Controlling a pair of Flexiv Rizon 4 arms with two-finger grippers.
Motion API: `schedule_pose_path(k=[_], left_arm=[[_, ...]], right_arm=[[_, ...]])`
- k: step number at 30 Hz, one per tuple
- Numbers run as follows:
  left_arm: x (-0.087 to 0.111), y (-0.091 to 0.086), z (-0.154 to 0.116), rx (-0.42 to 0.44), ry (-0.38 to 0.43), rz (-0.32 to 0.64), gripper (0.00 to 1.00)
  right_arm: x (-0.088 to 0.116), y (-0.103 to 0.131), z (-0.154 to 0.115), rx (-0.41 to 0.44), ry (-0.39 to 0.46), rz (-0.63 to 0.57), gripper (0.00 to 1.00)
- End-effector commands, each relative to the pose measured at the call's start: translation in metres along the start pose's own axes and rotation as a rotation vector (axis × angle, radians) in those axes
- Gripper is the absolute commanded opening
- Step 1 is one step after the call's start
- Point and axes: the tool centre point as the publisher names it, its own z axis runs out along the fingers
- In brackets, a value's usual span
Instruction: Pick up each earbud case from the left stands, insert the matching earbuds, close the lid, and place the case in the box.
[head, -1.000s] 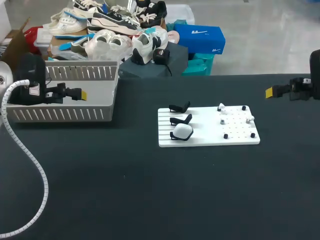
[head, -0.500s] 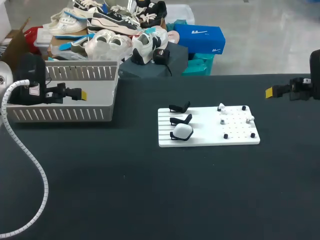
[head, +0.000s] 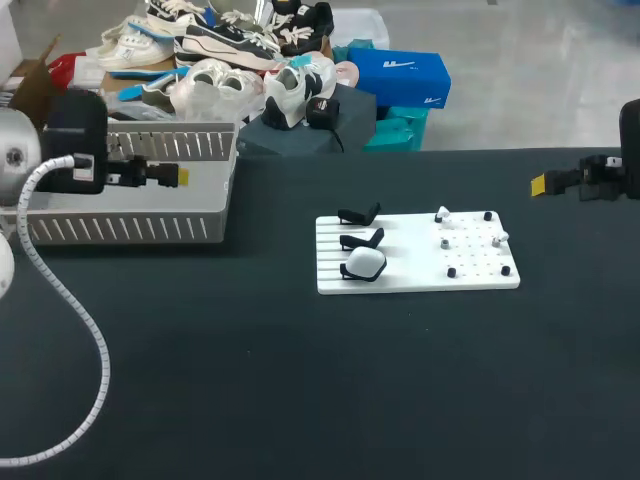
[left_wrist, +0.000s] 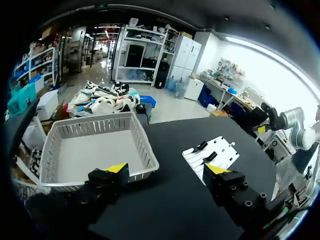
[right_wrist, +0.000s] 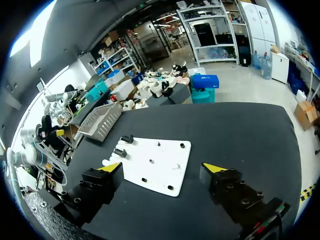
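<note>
Presently left gripper (head: 176, 177) by box (head: 130, 232), right gripper (head: 538, 184) well off board (head: 470, 281); both spread wide, nothing held. Case (head: 365, 263) seated on nearest stand (head: 348, 272). Risk: case knocked off stand if approached off-centre.

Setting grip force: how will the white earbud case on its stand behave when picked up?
The earbud case looks smooth and rounded, so probably slippery. Small beside its board, it is likely light. Perched on an open black stand, a sideways push might dislodge it.
</note>
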Motion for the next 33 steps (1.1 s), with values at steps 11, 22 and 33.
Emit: schedule_pose_path(k=[11, 22, 33], left_arm=[[0.012, -0.037, 0.041, 0.26, -0.314, 0.412, 1.0], [0.018, -0.058, 0.066, 0.419, -0.328, 0.535, 1.0], [0.009, -0.083, 0.076, 0.376, -0.291, 0.491, 1.0]], right_arm=[[0.0, 0.0, 0.0, 0.0, 0.0, 0.0, 1.0], [0.0, 0.0, 0.0, 0.0, 0.0, 0.0, 1.0], [0.0, 0.0, 0.0, 0.0, 0.0, 0.0, 1.0]])
